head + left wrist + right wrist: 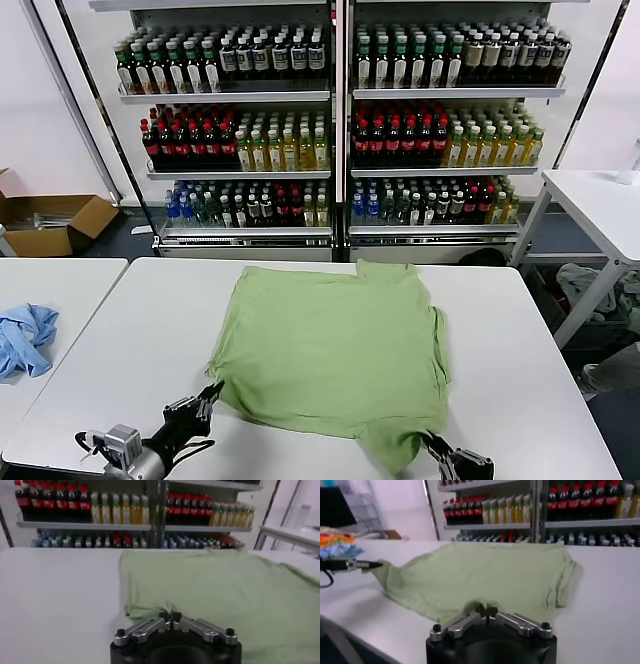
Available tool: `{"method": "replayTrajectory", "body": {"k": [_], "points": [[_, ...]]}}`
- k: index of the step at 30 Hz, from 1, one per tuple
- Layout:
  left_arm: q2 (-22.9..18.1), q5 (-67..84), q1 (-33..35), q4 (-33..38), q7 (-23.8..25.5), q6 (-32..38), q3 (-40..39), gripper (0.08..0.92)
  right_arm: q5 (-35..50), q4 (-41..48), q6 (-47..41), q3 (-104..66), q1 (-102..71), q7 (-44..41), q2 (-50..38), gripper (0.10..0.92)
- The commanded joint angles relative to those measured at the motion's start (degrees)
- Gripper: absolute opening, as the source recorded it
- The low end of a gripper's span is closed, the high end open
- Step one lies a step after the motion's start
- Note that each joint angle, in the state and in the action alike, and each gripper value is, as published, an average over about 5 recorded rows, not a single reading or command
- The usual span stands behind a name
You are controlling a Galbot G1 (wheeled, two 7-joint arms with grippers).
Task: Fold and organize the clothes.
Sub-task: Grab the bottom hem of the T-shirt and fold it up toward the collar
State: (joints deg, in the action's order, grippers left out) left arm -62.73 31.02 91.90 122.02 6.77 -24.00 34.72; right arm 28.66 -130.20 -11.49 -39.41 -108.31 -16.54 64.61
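Light green cotton covers the middle of the white counter (pixel 120 330): a short-sleeved shirt (pixel 335 350) lies spread almost flat, its far edge toward the shelves of bottles (pixel 330 130) and its near hem close to the robot. Only this 1 shirt shows; no checkered one is in view.

The left gripper (pixel 207 397) sits at the near left corner of the shirt. In the left wrist view its jaws are together with a small peak of green cloth pinched between them (pixel 169 614). The right gripper (pixel 438 447) is at the near right corner, and the right wrist view shows the same thing there: jaws closed on a raised bit of the hem (pixel 487 611). Seen from that camera, the left gripper (pixel 367 565) holds its corner drawn out to a point.

Taking both near corners at once looks like the start of a fold, since 2 grips on 1 edge let the cloth be lifted evenly and carried over toward the far side. Judged from how flat the shirt lies, no fold is made yet. Thin cotton may slip or sag between the grips.

A crumpled light blue cloth (pixel 25 338) rests on the neighbouring counter to the left, well apart
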Motion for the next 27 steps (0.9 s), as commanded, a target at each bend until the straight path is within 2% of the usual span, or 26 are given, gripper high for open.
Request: {"method": "replayTrajectory", "body": {"k": [1, 12, 19, 24, 27], "points": [[0.63, 5.38, -12.26, -5.52, 0.72, -0.22, -1.99, 0.083, 5.87, 3.72, -0.76, 0.73, 13.24, 2.97, -0.39, 0.107], [2.49, 7.38, -22.24, -16.65, 1.24, 0.71, -6.43, 0.083, 4.83, 17.5, -1.51, 7.18, 31.53, 7.83, -2.54, 0.107], [1.34, 7.12, -27.43, -23.32, 0.95, 0.04, -9.81, 0.083, 2.29, 27.53, -2.38, 14.23, 41.93, 9.55, -2.19, 0.107], [0.97, 6.25, -29.6, -25.54, 0.55, -0.72, -10.45, 0.083, 1.39, 27.75, -3.71, 16.07, 43.09, 10.45, -2.05, 0.117], [1.16, 6.01, -29.44, -25.56, 0.42, -0.85, -9.56, 0.096, 0.93, 25.47, -4.09, 15.26, 41.56, 10.34, -2.28, 0.173]]}}
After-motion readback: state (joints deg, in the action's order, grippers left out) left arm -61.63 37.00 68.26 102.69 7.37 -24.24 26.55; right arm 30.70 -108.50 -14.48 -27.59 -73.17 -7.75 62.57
